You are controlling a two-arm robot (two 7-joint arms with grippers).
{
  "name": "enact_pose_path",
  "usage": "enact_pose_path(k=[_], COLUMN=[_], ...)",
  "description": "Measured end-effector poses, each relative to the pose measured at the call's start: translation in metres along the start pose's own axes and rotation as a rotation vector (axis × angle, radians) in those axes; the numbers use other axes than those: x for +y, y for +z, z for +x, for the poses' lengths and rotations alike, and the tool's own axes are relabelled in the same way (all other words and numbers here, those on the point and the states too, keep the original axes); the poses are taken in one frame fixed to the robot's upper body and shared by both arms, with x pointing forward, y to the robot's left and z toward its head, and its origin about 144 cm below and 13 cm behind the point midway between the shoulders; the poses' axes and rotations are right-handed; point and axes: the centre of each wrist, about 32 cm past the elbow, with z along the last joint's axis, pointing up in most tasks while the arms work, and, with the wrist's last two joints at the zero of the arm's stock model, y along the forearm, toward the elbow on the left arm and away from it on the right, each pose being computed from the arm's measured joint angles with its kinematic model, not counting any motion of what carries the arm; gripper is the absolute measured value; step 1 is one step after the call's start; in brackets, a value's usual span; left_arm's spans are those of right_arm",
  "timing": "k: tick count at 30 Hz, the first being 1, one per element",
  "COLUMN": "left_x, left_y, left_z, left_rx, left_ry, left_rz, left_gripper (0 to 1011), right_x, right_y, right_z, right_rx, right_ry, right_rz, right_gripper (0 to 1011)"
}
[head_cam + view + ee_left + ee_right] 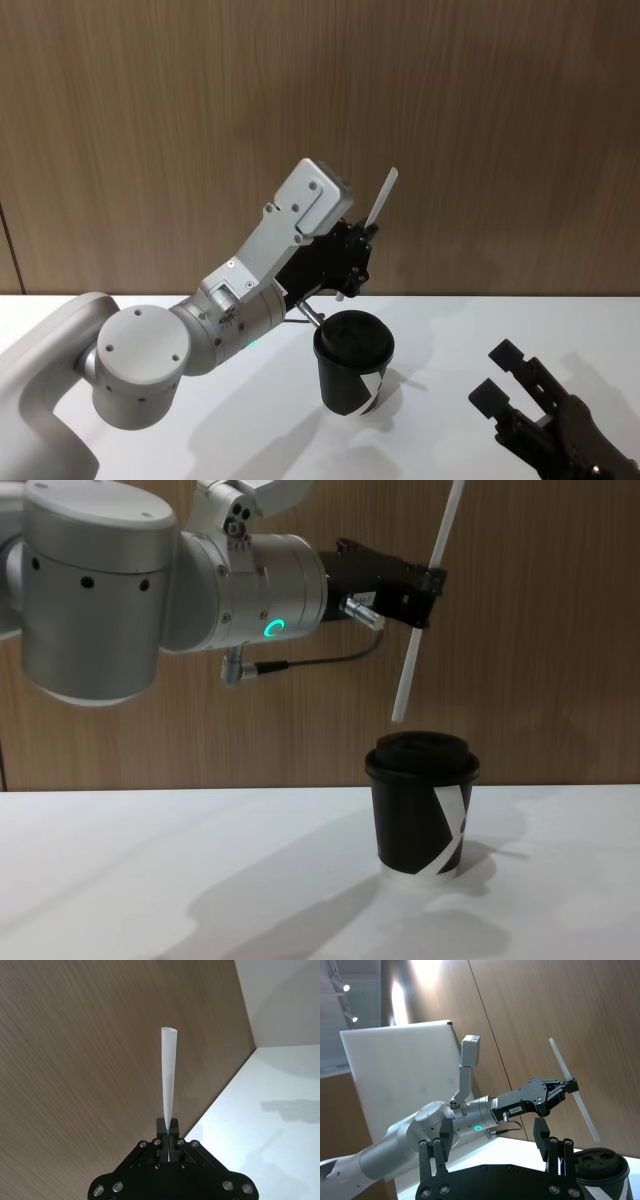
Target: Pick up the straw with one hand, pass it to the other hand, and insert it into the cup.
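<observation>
My left gripper (365, 245) is shut on the white straw (383, 198), gripping it near its middle and holding it tilted in the air. In the chest view the straw (408, 675) slants down from the left gripper (425, 585), and its lower tip hangs just above the domed lid of the black cup (420, 810), a little left of the lid's centre. The cup (354, 362) stands upright on the white table. The left wrist view looks along the straw (168, 1070) rising from the closed fingers (169, 1130). My right gripper (497, 375) rests open and empty, low at the right.
The white table (500, 320) stretches to both sides of the cup, with a brown wood-panel wall close behind it. A thin dark cable (320, 662) loops under the left wrist. From the right wrist, the left arm (470, 1120) and the cup's lid (602, 1160) are seen.
</observation>
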Motion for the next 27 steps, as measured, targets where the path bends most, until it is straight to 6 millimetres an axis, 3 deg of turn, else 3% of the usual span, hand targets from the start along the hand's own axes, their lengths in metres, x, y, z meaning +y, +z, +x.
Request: enact_pose_path(k=[27], left_x=[0.004], left_y=[0.020], left_z=[0.005], left_rx=[0.066], left_ry=[-0.040], left_rz=[0.002], left_gripper=[13], right_x=[0.000], right_y=[0.000], right_z=[0.000], right_rx=[0.000], right_ry=[0.000], right_rz=[0.000], right_gripper=[1001])
